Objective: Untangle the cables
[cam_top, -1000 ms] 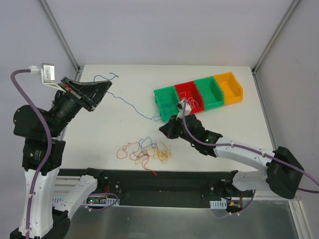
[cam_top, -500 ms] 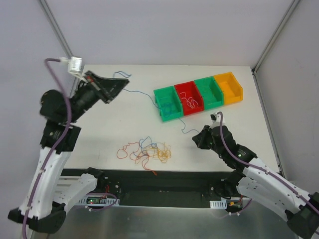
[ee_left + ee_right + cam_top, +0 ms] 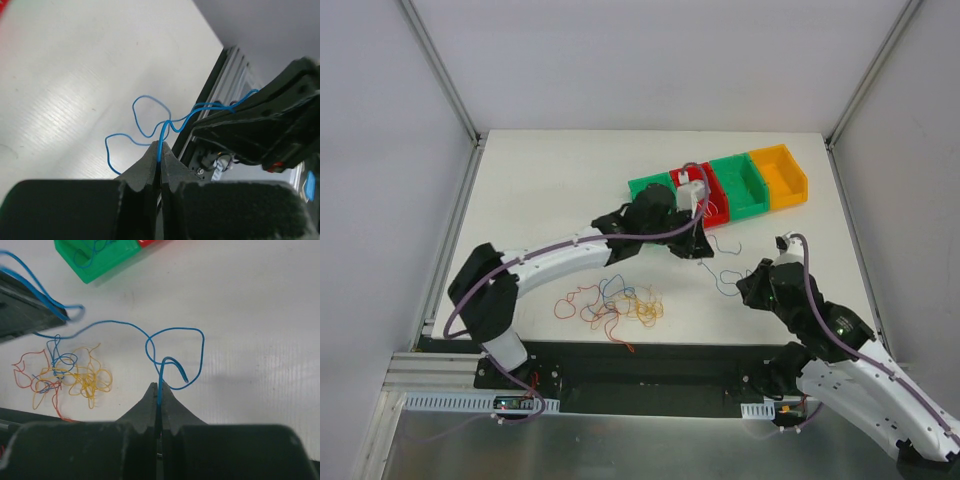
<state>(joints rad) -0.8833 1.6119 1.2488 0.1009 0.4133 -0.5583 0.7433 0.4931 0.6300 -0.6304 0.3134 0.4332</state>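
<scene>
The left tool [image 3: 160, 150] and the right tool [image 3: 159, 390] each pinch the same blue cable [image 3: 175, 332], which loops between them; the other cables [image 3: 615, 305] lie knotted on the tabletop [image 3: 540, 190] near its front edge; the left arm [image 3: 560, 258] covers part of the bins [image 3: 780, 175].

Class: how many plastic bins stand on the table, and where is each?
4, in one row at the far right: green bin leftmost, partly covered by the left arm; red bin next, also partly covered; second green bin; orange bin at the right end.
</scene>
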